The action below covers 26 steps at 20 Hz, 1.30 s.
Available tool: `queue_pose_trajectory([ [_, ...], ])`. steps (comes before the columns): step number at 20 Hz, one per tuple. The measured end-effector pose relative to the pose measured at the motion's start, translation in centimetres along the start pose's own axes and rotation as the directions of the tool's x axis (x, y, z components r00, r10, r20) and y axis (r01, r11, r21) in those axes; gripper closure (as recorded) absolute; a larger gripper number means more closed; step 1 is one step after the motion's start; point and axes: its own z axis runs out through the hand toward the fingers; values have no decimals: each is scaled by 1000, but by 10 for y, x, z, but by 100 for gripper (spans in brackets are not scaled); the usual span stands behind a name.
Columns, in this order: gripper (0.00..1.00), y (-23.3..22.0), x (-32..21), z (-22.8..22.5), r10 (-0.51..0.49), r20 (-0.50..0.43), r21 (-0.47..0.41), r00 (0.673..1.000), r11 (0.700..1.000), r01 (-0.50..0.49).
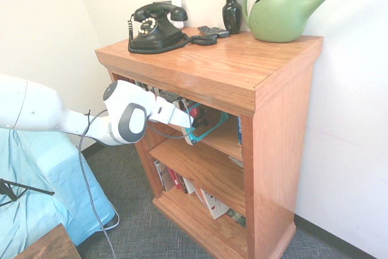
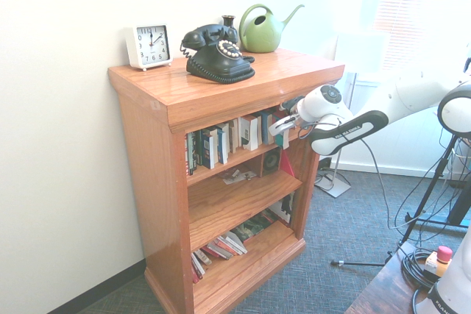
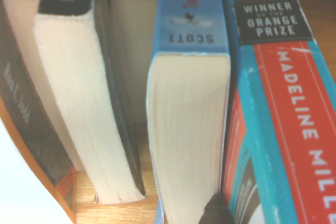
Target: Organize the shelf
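Gripper (image 1: 189, 127), jaws slightly apart, reaches under the overhanging top of the shelf (image 1: 242, 68) into its top tier, apparently pinching the blue paperback (image 3: 189, 129) to straighten that leaning row.

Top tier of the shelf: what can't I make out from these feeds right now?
- First exterior view: the gripper tips are visible at a teal-edged item; what that item is stays unclear.
- Second exterior view: the shelf top overhangs the gripper; the book titles are too small to read.
- Wrist view: the blue paperback and the red-and-blue book are cut off by the picture's edges, so titles are incomplete. A dark tip at the edge is unidentifiable.
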Motion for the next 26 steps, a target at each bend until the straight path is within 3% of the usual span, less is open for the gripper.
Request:
queue_pose_trajectory([
  [15, 0, -4, -15, -5, -52, 8, 16, 999, 999, 52],
  [26, 0, 45, -57, -66, -63, 38, 38, 997, 997, 61],
])
